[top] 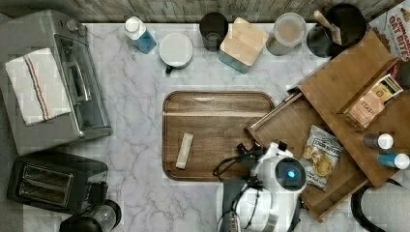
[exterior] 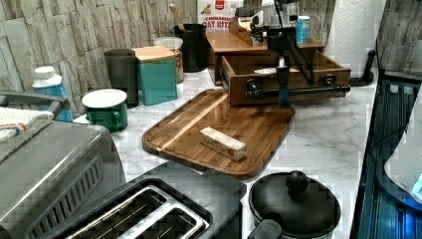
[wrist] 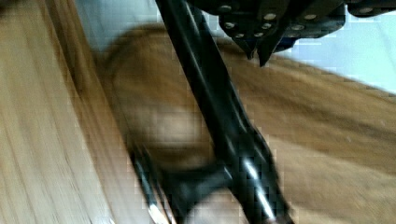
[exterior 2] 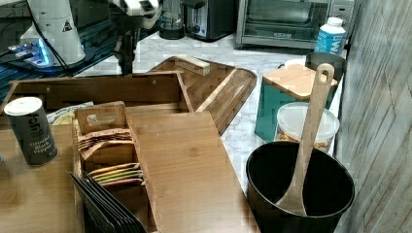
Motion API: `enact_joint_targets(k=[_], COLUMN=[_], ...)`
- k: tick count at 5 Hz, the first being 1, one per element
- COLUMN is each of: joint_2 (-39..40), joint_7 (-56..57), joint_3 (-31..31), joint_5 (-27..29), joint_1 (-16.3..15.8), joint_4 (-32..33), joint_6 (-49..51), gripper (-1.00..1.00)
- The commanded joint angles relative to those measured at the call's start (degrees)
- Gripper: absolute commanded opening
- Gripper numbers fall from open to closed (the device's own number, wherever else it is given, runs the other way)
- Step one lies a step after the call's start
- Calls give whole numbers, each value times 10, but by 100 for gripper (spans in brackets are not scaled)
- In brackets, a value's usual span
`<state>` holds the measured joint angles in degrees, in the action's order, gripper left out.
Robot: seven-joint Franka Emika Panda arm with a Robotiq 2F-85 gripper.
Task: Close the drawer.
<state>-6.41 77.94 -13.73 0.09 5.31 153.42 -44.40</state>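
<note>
Just before the claw (exterior: 283,92), fingers seemingly together, stands the open drawer (exterior: 298,82).

I count one drawer (top: 290,126), one tray (top: 217,130), one chip bag (top: 320,157), two bottles (top: 385,141) (top: 394,160), one toaster (top: 53,181), one oven (top: 53,77).

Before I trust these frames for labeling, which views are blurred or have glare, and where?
Wrist view: heavily smeared, the wood grain streaked, though the black handle bar stays readable. Top view: a bright glare band across the serving tray. Left view: blocky but steady, the drawer clear. Right view: fairly crisp up close, with a blue glow by the robot base.
</note>
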Motion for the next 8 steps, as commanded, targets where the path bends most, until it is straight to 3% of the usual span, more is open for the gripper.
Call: enact_joint_targets(k=[1, 2, 3, 4, 5, 7, 8], joint_2=[-76, -81, -51, -61, -55, -51, -3], joint_7=[106, 156, 198, 187, 181, 181, 260], joint_3=[-2, -9, -22, -19, -27, -53, -93], joint_5=[-69, -113, -113, -148, -151, -194, -123], joint_1=[8, 17, 16, 39, 39, 68, 48], joint_4=[30, 56, 42, 66, 53, 41, -21], joint_6=[-11, -86, -93, -143, -115, -193, -190], gripper=[-100, -100, -100, -100, -100, -100, -100])
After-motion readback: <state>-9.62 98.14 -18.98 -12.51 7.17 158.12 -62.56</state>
